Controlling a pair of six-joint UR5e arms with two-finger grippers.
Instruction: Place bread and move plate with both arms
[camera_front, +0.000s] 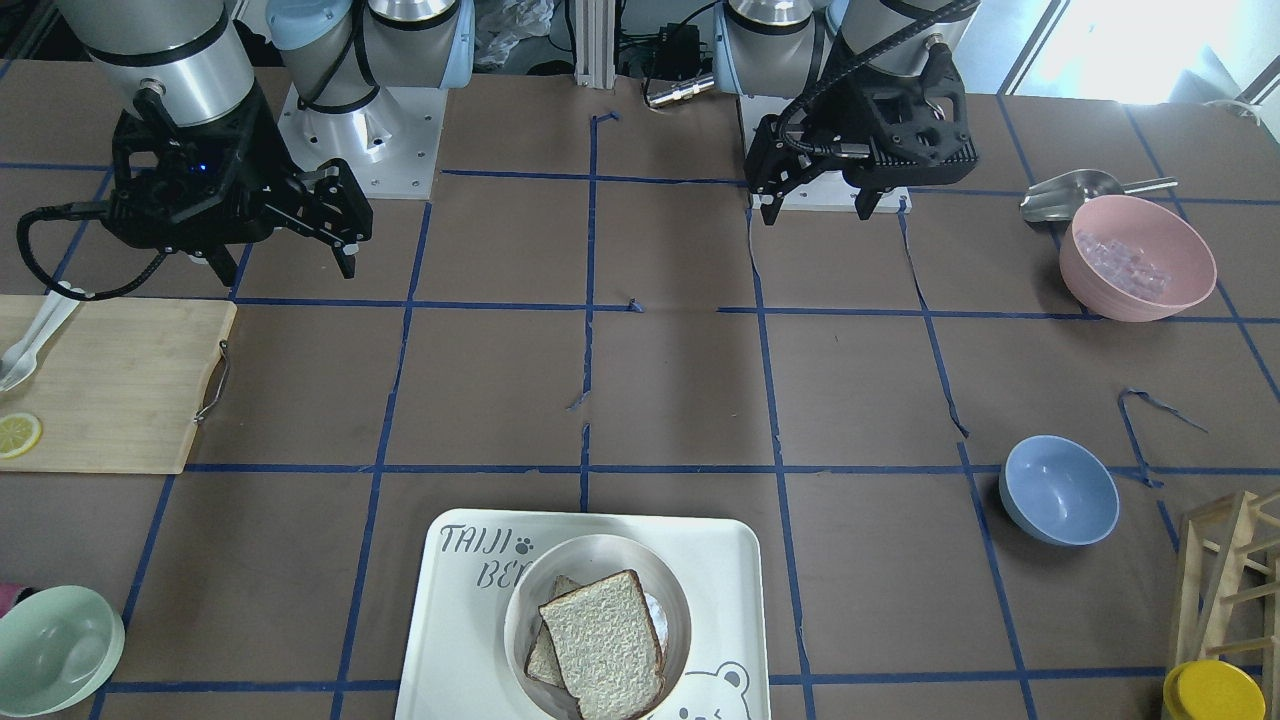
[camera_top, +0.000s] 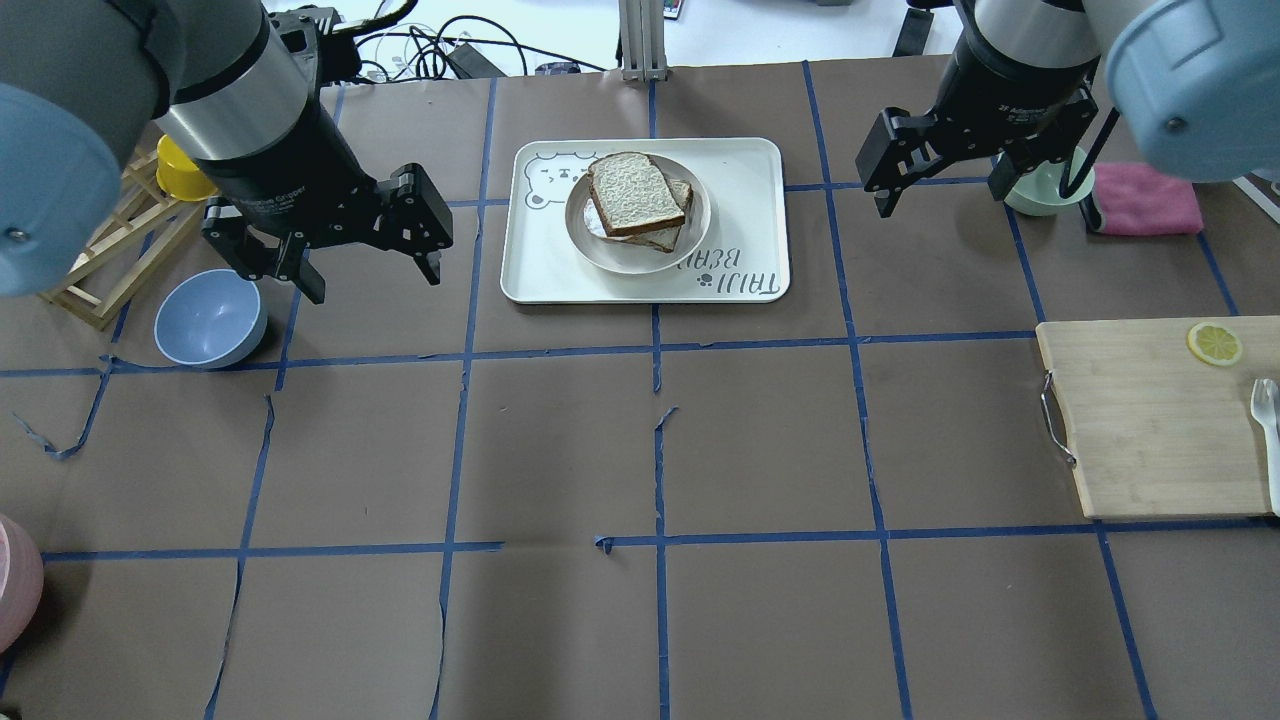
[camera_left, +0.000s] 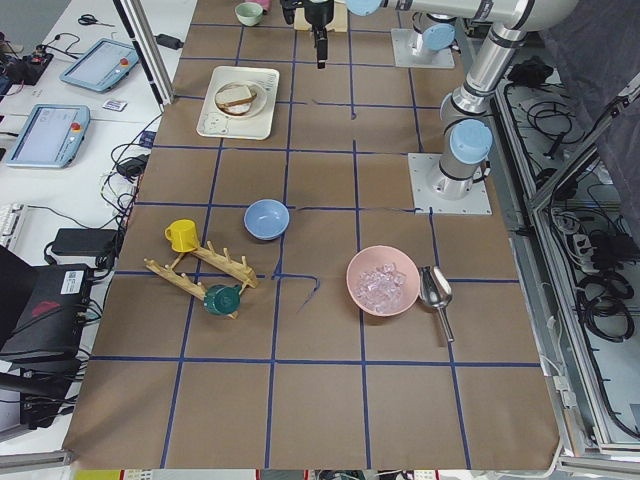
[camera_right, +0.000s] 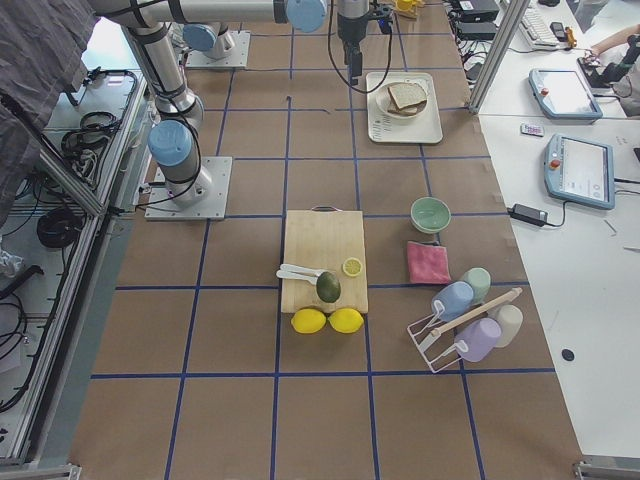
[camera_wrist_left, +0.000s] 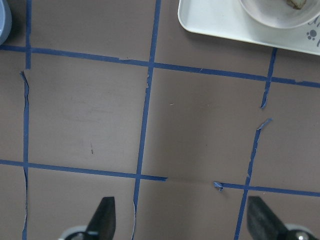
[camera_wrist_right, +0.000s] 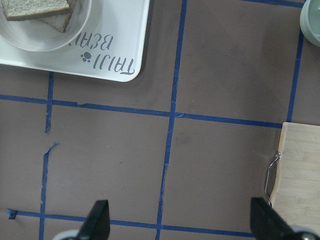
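Bread (camera_front: 605, 647) on plate (camera_front: 590, 552), well apart from fingers (camera_front: 346, 258)

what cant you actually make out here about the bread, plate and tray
Lower slice: overhead and front views, mostly covered by the bread; a white patch beside it shows too little to identify.
Plate: left wrist view, cut off by the top edge.
Tray: front view, near edge cut off at the bottom of the picture.
Both slices: side views, too small for detail.

A blue bowl (camera_front: 1058, 490), a pink bowl (camera_front: 1137, 258) of ice and a wooden cutting board (camera_front: 110, 385) sit well apart.
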